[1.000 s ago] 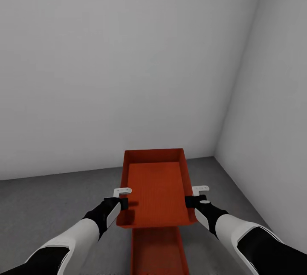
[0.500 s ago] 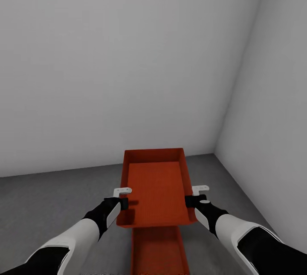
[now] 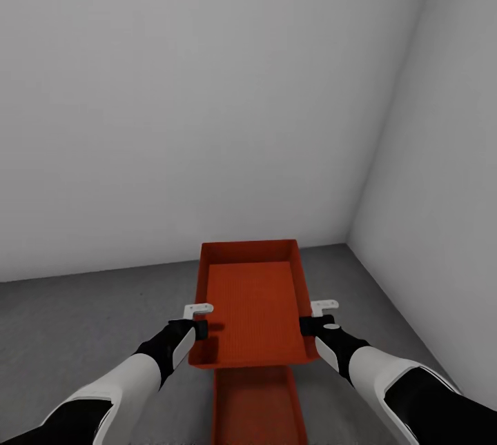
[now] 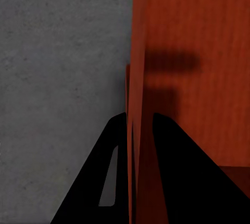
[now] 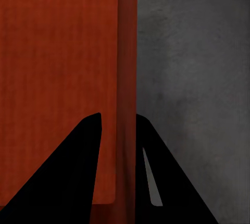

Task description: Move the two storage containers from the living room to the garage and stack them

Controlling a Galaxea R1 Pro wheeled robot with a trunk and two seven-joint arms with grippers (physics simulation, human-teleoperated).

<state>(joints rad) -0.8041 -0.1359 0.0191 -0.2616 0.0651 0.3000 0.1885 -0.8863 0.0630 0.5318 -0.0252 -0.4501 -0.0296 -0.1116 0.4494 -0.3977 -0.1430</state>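
I hold an orange-red storage container [image 3: 252,303] level in front of me, above the dark grey concrete floor [image 3: 83,321] of the garage. My left gripper [image 3: 197,329] is shut on its left wall [image 4: 136,78]. My right gripper [image 3: 309,325] is shut on its right wall [image 5: 126,78]. Each wrist view shows one black finger on either side of the thin wall. A second orange-red storage container [image 3: 255,407] lies lower down, just nearer to me; its near end runs out of the head view.
A plain pale grey wall [image 3: 193,107] stands ahead, and a second wall [image 3: 449,190] meets it in a corner at the right. Open concrete floor spreads to the left of the containers and a narrower strip lies on the right.
The floor line and corner sit slightly higher in the head view now, so the view has shifted a little. Both grippers and the held container keep their places.
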